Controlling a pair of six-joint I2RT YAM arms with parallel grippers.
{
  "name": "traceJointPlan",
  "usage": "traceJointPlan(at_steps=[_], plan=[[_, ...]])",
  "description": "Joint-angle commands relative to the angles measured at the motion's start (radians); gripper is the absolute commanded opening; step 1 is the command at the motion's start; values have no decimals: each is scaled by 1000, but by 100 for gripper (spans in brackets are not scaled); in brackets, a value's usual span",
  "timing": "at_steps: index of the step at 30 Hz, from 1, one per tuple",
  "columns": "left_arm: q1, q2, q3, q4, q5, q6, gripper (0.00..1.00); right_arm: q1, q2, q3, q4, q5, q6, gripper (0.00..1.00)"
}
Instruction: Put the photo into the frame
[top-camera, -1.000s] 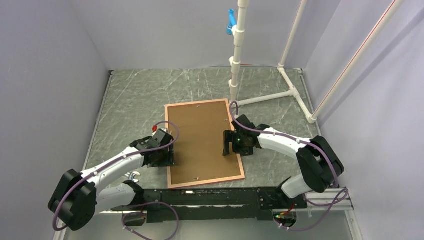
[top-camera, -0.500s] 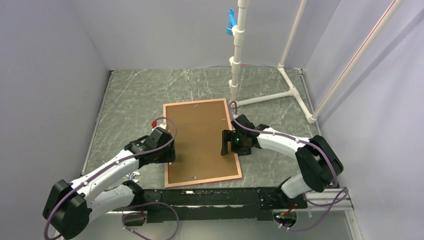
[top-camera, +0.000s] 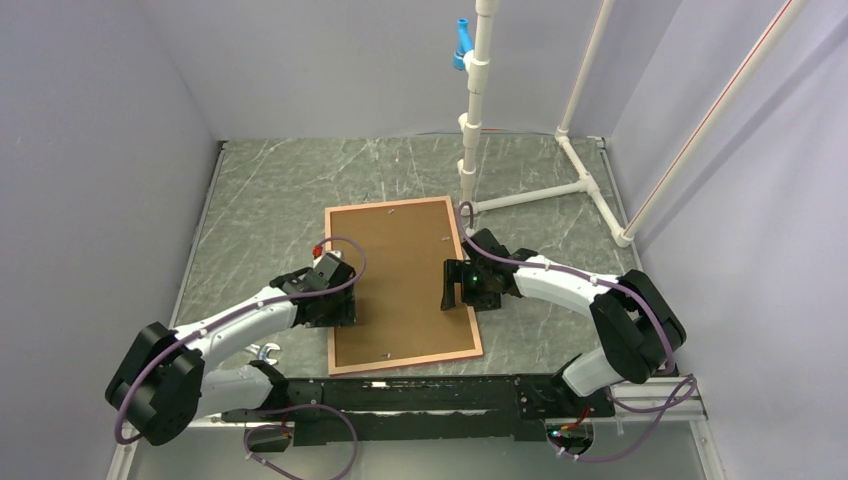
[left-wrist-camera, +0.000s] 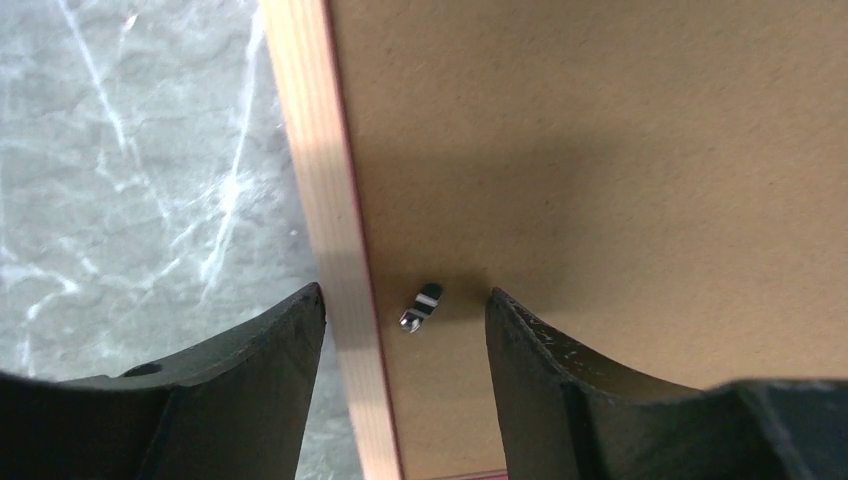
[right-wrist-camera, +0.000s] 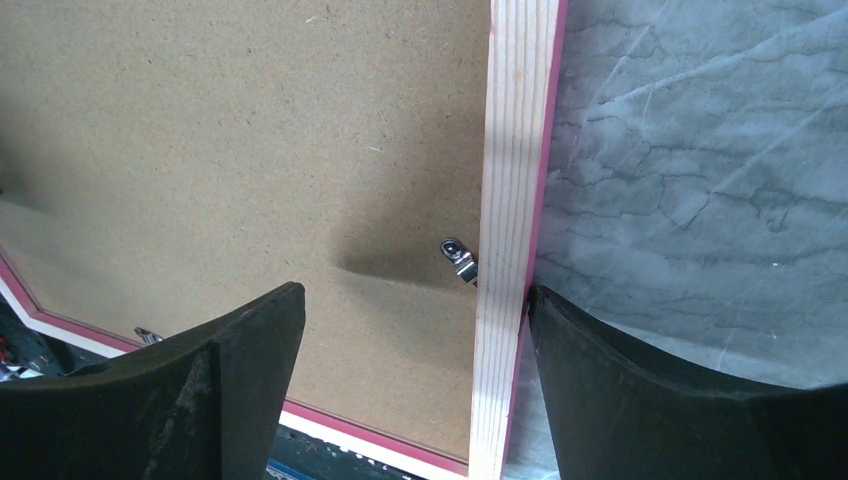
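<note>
The frame (top-camera: 405, 361) lies face down on the grey marbled table, its salmon border around a brown backing board (top-camera: 400, 280). The photo is hidden. My left gripper (top-camera: 340, 310) stands open astride the frame's left rail (left-wrist-camera: 330, 200): one finger over the table, the other over the board (left-wrist-camera: 600, 150), a small metal clip (left-wrist-camera: 421, 306) between them. My right gripper (top-camera: 455, 290) is open across the right rail (right-wrist-camera: 510, 150). Its outer finger (right-wrist-camera: 620, 380) lies against the rail's pink side, its inner one over the board (right-wrist-camera: 250, 130), with a metal clip (right-wrist-camera: 458, 258) ahead.
A white pipe stand (top-camera: 470, 150) with a blue clamp (top-camera: 461, 45) rises just behind the frame's far right corner, its feet spreading to the back right. Purple walls close in three sides. A black rail (top-camera: 430, 395) runs along the near edge.
My left gripper has crept right onto the frame's left rail and its jaws have narrowed a little. The frame has slid slightly left. The right gripper has barely moved.
</note>
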Motion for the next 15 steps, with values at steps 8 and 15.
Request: traceJointPlan(at_steps=[8,15], plan=[[-1,117,-31,94,-33,10,44,11,63,-32,32,-18,1,84],[1,75,-46,95,-15,18,24,12,71,-22,29,-21,-1,84]])
